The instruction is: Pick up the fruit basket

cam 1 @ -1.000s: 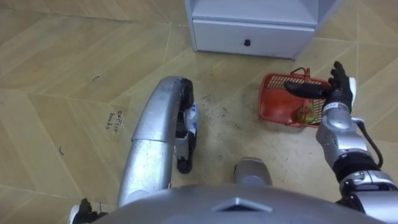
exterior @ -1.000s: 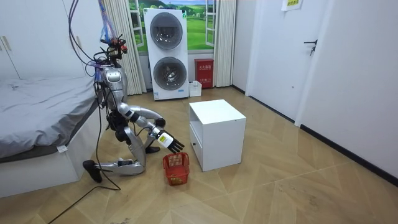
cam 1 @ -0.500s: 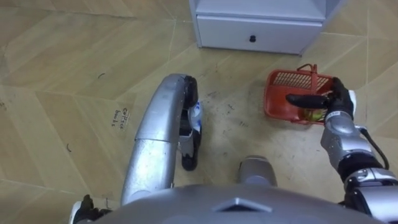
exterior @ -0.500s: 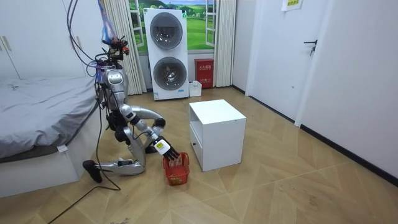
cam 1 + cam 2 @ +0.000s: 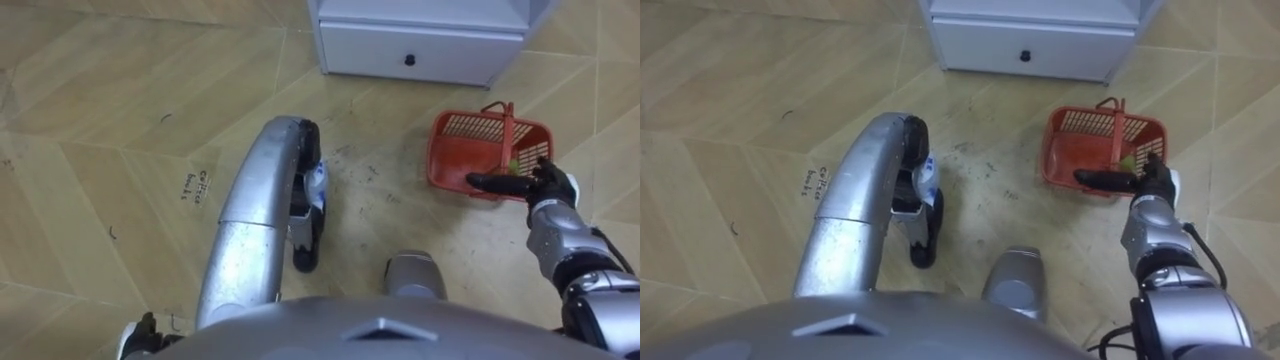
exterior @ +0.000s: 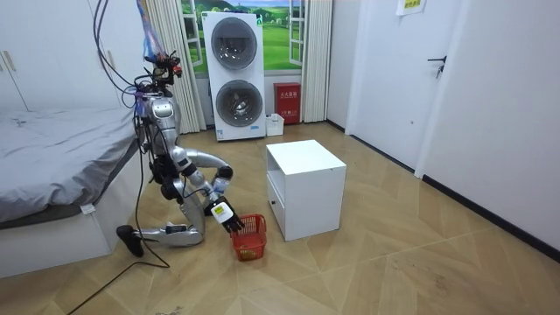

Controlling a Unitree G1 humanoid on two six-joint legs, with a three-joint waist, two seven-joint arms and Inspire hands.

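A red plastic fruit basket (image 5: 470, 150) stands on the wooden floor in front of a white cabinet. Its handle (image 5: 505, 135) is raised, and something greenish lies inside by the near wall. My right hand (image 5: 545, 187) is low at the basket's near rim, its dark thumb stretched straight out to the left along that rim. The hand is open and holds nothing; whether it touches the rim I cannot tell. In the room view I kneel on the floor beside the bed, with the right hand (image 6: 223, 213) down at the basket (image 6: 250, 238). My left hand (image 5: 138, 332) shows at the lower left.
The white cabinet (image 5: 420, 45) with a drawer and black knob stands just beyond the basket. A bed (image 6: 52, 166) is behind me on the room view's left. Stacked washing machines (image 6: 236, 74) stand by the far wall. Open floor lies to the room view's right.
My right hand has come down from above the basket to its near rim and drawn nearer to my body. The basket has not moved.
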